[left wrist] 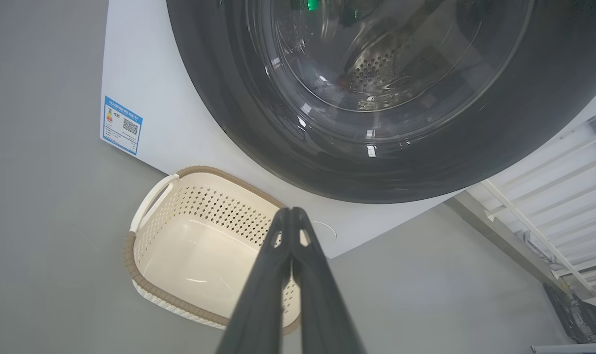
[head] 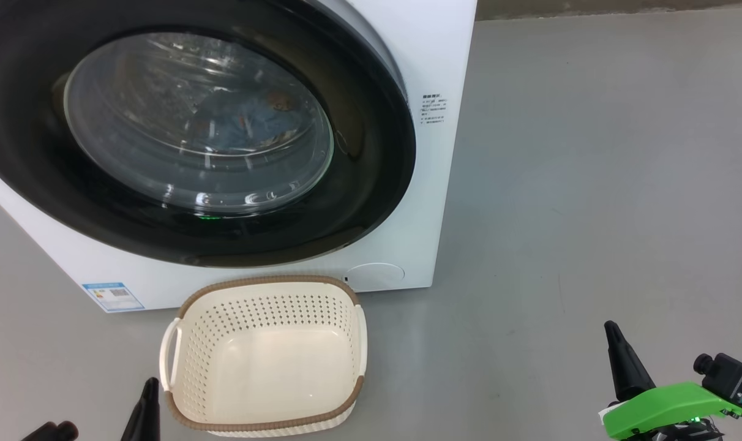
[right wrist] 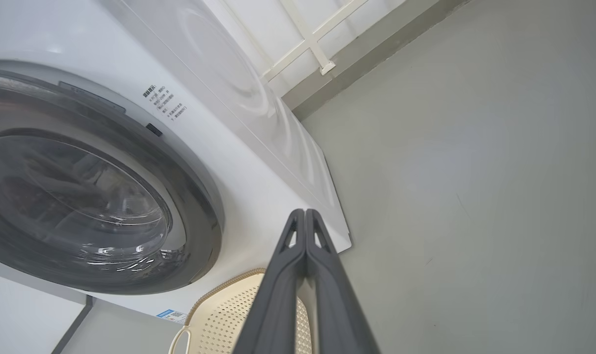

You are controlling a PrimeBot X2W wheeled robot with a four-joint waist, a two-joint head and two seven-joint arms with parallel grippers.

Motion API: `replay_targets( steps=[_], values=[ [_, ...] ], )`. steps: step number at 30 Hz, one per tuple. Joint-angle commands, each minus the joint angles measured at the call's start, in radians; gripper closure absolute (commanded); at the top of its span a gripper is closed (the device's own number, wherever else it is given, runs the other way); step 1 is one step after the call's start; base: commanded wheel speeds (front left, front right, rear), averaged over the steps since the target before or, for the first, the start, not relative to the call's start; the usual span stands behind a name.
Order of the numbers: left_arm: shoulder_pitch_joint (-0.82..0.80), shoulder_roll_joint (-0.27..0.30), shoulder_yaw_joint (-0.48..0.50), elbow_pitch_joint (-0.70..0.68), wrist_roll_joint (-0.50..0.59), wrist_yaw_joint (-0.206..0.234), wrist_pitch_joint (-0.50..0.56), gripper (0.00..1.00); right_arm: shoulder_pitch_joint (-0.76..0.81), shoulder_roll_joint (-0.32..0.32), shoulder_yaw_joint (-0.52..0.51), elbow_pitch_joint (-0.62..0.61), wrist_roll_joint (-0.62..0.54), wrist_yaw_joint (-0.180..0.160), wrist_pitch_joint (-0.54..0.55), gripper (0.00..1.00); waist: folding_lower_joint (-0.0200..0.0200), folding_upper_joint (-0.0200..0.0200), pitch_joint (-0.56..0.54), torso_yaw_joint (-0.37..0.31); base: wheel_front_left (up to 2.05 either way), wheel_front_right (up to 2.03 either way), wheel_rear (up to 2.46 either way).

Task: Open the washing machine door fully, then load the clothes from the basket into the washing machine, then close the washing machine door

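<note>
Jaws on both arms are sitting pressed together on nothing: the left gripper (left wrist: 290, 216) is hovering just left of the basket (head: 264, 280), and the right gripper (right wrist: 305, 216) is hanging above bare floor (head: 591, 153) beside the washer (head: 444, 61). Its door (head: 132, 141) is looking shut, with the clothes (head: 248, 119) showing dimly through the glass, inside the drum. The basket is lying empty. I'm judging the door stiff and slick on its glossy rim, best caught at the rim's edge. No handle is showing clearly. The fabric looks soft and light, best pinched by a fold.
</note>
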Motion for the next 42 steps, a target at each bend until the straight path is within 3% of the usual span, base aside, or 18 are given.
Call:
replay_targets(
  steps=[1, 42],
  values=[
    [-0.039, 0.009, 0.021, -0.021, -0.023, -0.001, 0.003, 1.0, -0.014, -0.005, 0.0, -0.03, 0.023, -0.002, 0.005, 1.0, -0.0001, -0.0001, 0.0, 0.0, 0.0, 0.0, 0.0],
    [-0.082, -0.03, 0.093, -0.027, -0.385, -0.002, 0.122, 1.0, -0.012, 0.017, -0.027, -0.081, 0.443, -0.004, 0.126, 1.0, -0.0001, -0.0001, -0.027, 0.009, 0.0, 0.0, 0.0]
  ],
)
